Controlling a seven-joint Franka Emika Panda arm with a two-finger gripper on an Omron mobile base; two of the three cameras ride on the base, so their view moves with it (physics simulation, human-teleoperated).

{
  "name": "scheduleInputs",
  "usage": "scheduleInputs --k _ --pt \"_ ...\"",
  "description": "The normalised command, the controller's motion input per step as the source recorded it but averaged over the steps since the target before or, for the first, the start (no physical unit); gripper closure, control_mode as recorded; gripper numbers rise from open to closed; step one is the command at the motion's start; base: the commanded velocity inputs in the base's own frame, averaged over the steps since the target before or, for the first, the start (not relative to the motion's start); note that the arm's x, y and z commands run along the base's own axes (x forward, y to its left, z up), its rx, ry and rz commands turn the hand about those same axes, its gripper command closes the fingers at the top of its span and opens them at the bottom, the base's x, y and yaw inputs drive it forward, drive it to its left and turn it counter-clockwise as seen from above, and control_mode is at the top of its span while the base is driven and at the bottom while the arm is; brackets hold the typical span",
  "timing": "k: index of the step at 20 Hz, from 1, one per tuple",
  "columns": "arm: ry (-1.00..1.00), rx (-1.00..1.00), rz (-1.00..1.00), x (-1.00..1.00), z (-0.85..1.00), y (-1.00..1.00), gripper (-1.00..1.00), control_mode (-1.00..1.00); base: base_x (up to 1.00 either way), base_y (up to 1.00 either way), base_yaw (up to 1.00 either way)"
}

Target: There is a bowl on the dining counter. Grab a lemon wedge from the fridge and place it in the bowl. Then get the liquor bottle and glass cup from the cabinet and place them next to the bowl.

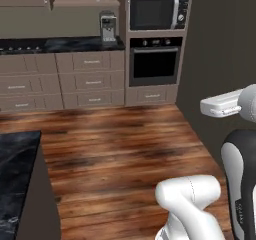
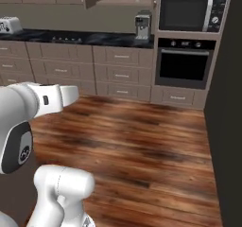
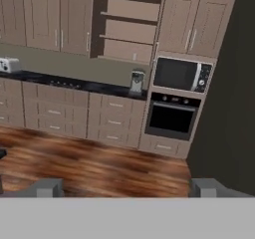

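Note:
My gripper (image 3: 128, 188) is open, its two fingertips (image 3: 47, 187) far apart with nothing between them, and it points across the wooden floor at the far kitchen wall. Closed wall cabinets (image 3: 194, 21) hang above the microwave, and more closed cabinet doors (image 3: 45, 16) hang to the left of some open shelves (image 3: 129, 29) with a glass cup on the lowest one. A corner of a black marble counter (image 1: 15, 179) lies at the lower left of the left base view. A tall dark panel (image 1: 220, 44) stands at the right; I cannot tell whether it is the fridge. The bowl, lemon wedge and liquor bottle are out of view.
A microwave (image 3: 182, 74) sits above a built-in oven (image 3: 172, 118). On the back counter (image 2: 71, 36) stand a coffee machine (image 3: 137, 81) and a toaster (image 3: 9, 64), with drawers below. Wooden floor (image 1: 120, 144) stretches between me and that wall.

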Motion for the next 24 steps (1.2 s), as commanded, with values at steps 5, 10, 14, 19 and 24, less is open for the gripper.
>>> scheduleInputs --k 5,10,14,19,24 --pt "0.0 0.0 0.0 0.0 0.0 0.0 -1.0 1.0 1.0 -0.15 0.2" --pt "0.0 0.0 0.0 0.0 0.0 0.0 -1.0 1.0 1.0 -0.16 0.19" --pt "0.0 0.0 0.0 0.0 0.0 0.0 -1.0 1.0 1.0 -0.12 0.21" --pt "0.0 0.0 0.0 0.0 0.0 0.0 -1.0 1.0 1.0 -0.11 0.18" --pt "0.0 0.0 0.0 0.0 0.0 0.0 -1.0 1.0 1.0 -0.04 0.05"
